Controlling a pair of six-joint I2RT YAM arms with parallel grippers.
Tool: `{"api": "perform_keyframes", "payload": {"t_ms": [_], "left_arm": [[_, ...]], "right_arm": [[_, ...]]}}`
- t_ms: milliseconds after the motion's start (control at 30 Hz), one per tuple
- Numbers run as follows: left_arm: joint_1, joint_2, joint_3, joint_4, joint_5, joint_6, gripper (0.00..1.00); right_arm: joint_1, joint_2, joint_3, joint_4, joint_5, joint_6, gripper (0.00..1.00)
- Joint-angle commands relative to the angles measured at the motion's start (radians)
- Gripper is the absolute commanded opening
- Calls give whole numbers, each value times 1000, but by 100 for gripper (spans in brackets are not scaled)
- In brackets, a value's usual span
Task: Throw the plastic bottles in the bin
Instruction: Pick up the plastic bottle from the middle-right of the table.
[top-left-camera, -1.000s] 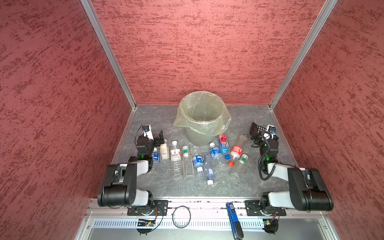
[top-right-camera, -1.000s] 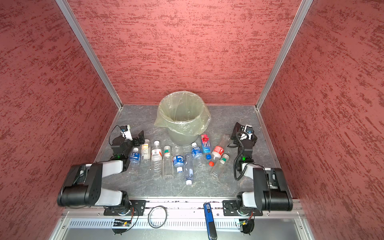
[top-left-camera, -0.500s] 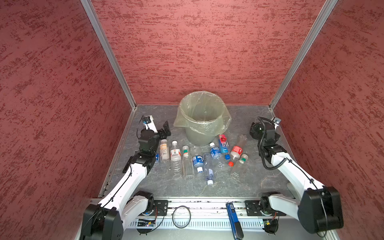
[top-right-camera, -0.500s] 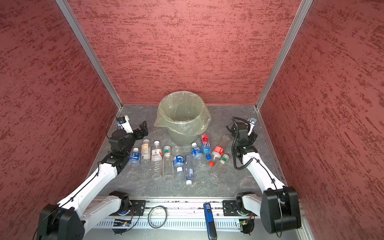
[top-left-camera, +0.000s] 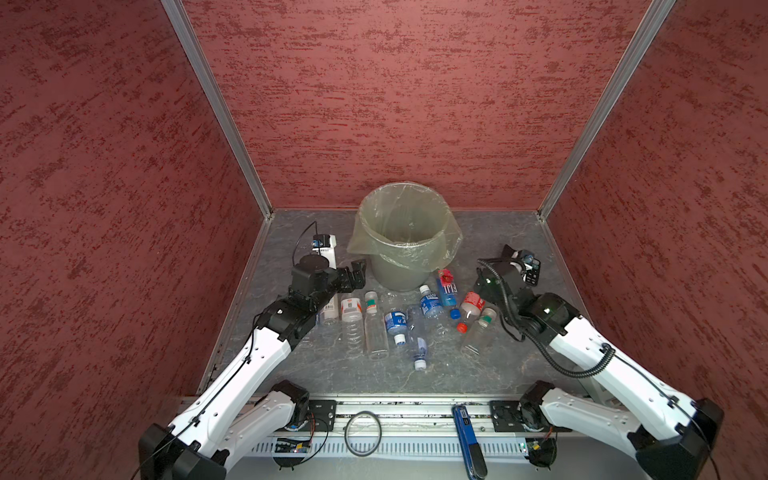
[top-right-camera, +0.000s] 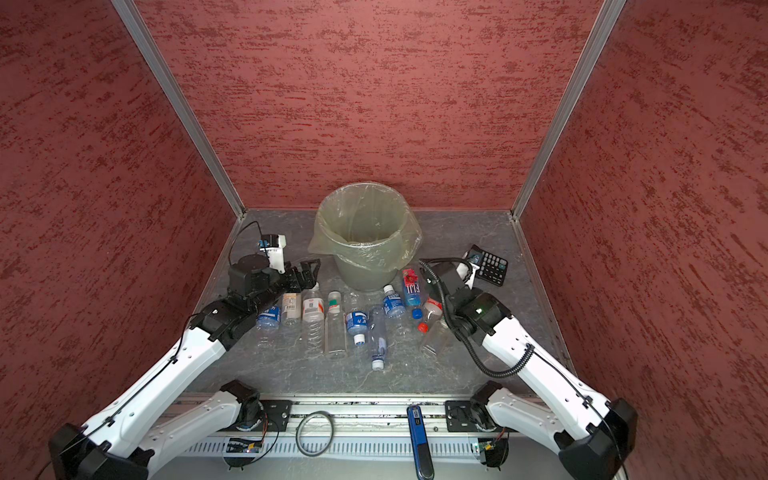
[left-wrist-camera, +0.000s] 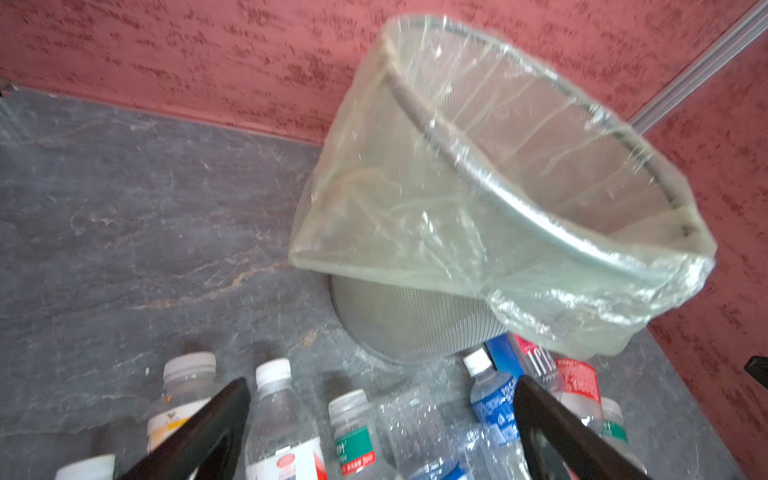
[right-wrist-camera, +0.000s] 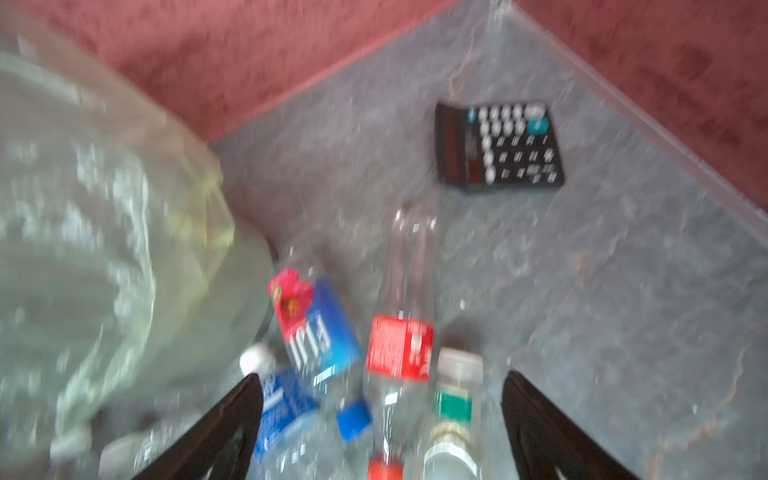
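The bin (top-left-camera: 405, 232), a round grey-green bucket lined with a clear bag, stands at the back middle. Several plastic bottles lie in a row in front of it, among them a white-and-red-labelled one (top-left-camera: 351, 316), a blue Fiji one (top-left-camera: 448, 289) and a red-labelled one (top-left-camera: 469, 305). My left gripper (top-left-camera: 358, 274) hangs open above the row's left end, close to the bin's left side, with nothing between its fingers (left-wrist-camera: 224, 415). My right gripper (right-wrist-camera: 382, 376) hovers open over the red-labelled bottle (right-wrist-camera: 401, 347) and a green-banded bottle (right-wrist-camera: 453, 399), holding nothing.
A black calculator (top-right-camera: 490, 268) lies at the right, behind my right wrist. Red walls close in the left, back and right sides. On the front rail sit a black ring (top-left-camera: 362, 428) and a blue tool (top-left-camera: 467, 432).
Both arms have unfolded and reached forward. The left gripper has swung right toward the bin, and the right gripper has come inward over the right-hand bottles. The bottles have not moved.
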Motion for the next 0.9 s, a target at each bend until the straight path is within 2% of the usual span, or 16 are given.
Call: {"api": "perform_keyframes", "payload": {"t_ms": [0, 167, 300, 400, 633, 867], "left_arm": [[-36, -27, -20, -137, 0, -44, 97], [-91, -76, -92, -184, -25, -94, 95], [-114, -116, -135, -210, -46, -116, 94], [-117, -140, -160, -216, -45, -121, 94], [-117, -152, -194, -228, -32, -125, 94], [-118, -192, -200, -255, -40, -130, 94]], "right_arm": [[110, -5, -1, -241, 20, 292, 89], [227, -9, -77, -304, -29, 504, 86], [266, -31, -175, -258, -93, 593, 87], [265, -58, -239, -174, -156, 589, 88], [259, -27, -279, -123, -203, 564, 92], [160, -14, -309, -91, -232, 483, 91]]}}
